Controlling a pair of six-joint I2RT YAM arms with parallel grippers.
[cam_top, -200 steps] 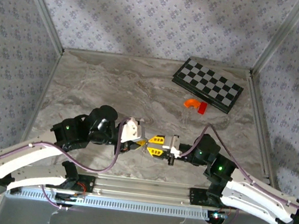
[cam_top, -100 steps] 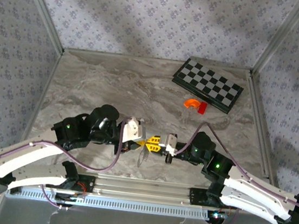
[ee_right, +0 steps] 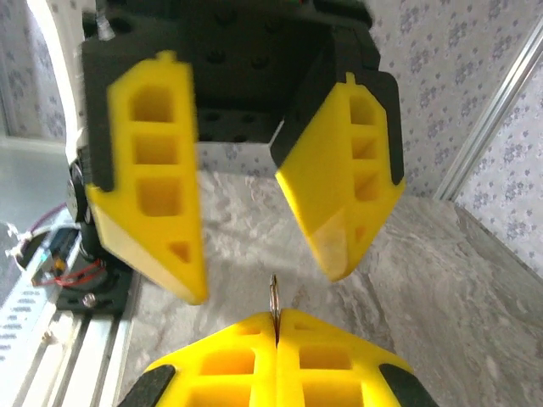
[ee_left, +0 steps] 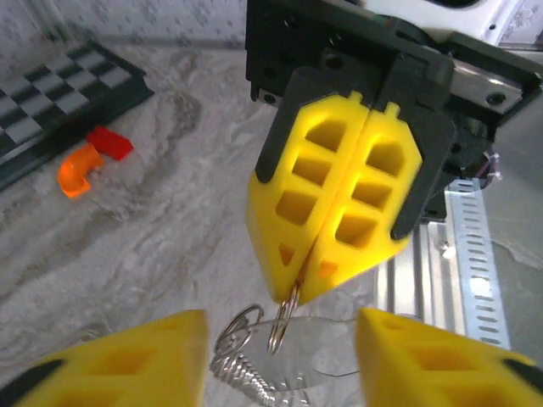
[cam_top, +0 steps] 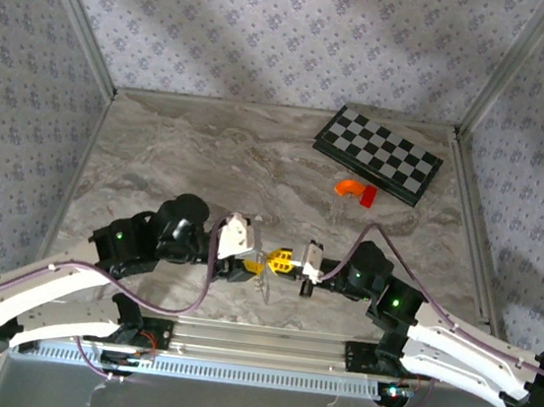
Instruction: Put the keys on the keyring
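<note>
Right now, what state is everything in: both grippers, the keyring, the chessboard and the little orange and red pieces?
Left gripper: open, fingers either side of the keyring.
Right gripper: shut on the keyring.
Keyring: pinched at its top edge, hanging down, chain dangling below.
Chessboard: lying flat, nothing on it.
Orange piece: lying loose, no gripper near.
Red piece: lying right beside the orange piece.

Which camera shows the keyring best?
The left wrist view: the keyring hangs pinched in the right gripper's shut tips, loops plainly visible. The right wrist view gives one thin edge; the top view, a faint glint.
</note>
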